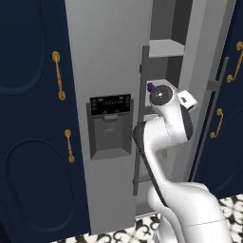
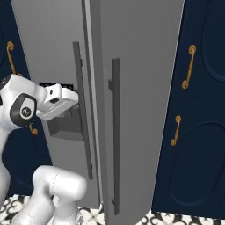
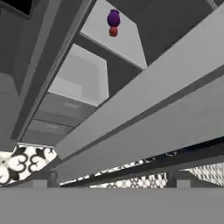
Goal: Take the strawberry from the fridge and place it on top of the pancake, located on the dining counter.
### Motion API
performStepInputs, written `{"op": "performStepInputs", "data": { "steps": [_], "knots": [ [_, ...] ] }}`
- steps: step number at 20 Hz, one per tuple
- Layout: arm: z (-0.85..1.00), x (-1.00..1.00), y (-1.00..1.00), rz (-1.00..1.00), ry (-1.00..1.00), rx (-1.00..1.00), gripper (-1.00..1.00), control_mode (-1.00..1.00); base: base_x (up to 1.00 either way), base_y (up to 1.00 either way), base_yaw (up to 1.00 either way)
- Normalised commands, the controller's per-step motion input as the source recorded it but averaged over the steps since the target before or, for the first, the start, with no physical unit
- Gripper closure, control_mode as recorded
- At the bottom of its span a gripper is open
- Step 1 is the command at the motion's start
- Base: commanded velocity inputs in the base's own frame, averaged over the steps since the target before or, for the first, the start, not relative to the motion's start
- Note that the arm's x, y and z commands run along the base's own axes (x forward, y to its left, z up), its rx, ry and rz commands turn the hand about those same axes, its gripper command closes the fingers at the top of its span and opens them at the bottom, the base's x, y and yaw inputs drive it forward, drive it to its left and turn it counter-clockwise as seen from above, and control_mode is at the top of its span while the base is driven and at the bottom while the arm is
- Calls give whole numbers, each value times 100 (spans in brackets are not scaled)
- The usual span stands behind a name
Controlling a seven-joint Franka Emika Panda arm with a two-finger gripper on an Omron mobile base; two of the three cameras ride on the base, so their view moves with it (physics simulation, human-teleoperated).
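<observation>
Far left: navy cabinets (image 1: pixel 28 118) with gold handles, clear of the work.

Next: closed left door of the fridge (image 1: pixel 104 57), carrying the dispenser (image 1: pixel 110 124) and a long vertical handle (image 1: pixel 142 118) right at the opening's edge.

Centre: open compartment with pale shelves (image 1: pixel 166 47). Strawberry (image 3: pixel 113 31) on a shelf (image 3: pixel 124 46) inside, seen in the hand view, touching or just beside the purple item (image 3: pixel 113 18), well apart from the gripper (image 3: pixel 109 183). Fingertips (image 3: pixel 41 181) spread wide, nothing between them.

Handling, as a judgement: very light, soft, easily bruised, roundish and prone to rolling. Take hold across the widest part with both pads. Close gently. Approach from the side away from the purple item to avoid pinching both or knocking either off the shelf.

Right: swung-out right door (image 1: pixel 209 71), then more cabinets (image 1: pixel 232 95).

Room for moving: narrow slot between the handle on the left and the open door on the right. Shelf edges above and below limit vertical play. Keep the wrist level and enter straight. Likely hazards: elbow against the handle, hand against the shelf lip.
</observation>
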Motion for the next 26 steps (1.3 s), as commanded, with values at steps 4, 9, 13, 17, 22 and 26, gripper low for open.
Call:
{"op": "performStepInputs", "data": {
  "steps": [4, 9, 13, 17, 22, 26],
  "knots": [
    [-15, 100, 19, 3, 32, -26, -100, -100, 0, 0, 0],
    [-22, 99, -47, 2, 43, -11, -100, -100, 0, 0, 0],
    [-31, 31, -88, 3, 30, 0, -100, -100, 0, 0, 0],
    [-28, -55, -100, 1, 9, 0, -100, -100, 0, 0, 0],
    [-23, -97, -100, 0, 0, 0, -100, -100, 0, 0, 0],
    [-10, -60, -100, 0, 0, 0, -100, -100, 0, 0, 0]
  ]
}}
